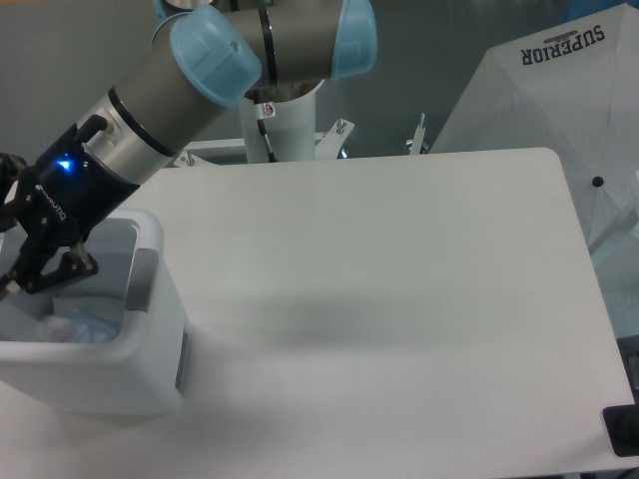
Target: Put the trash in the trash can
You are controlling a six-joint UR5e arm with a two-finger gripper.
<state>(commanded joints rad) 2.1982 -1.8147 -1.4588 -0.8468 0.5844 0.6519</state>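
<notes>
Bottle (pixel 75 327), clear and bluish, lies inside the white trash can (pixel 150 289) at the lower left of the frame, free of the fingers (pixel 40 277), which seem spread apart above it; the surface (pixel 379 299) shows no more trash, so the task looks nearly finished

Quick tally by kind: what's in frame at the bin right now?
Boxy white plastic trash can: 1
Clear bluish plastic bottle, inside the can: 1
Two-finger gripper, above the can opening: 1
White table: 1
Total: 4
</notes>
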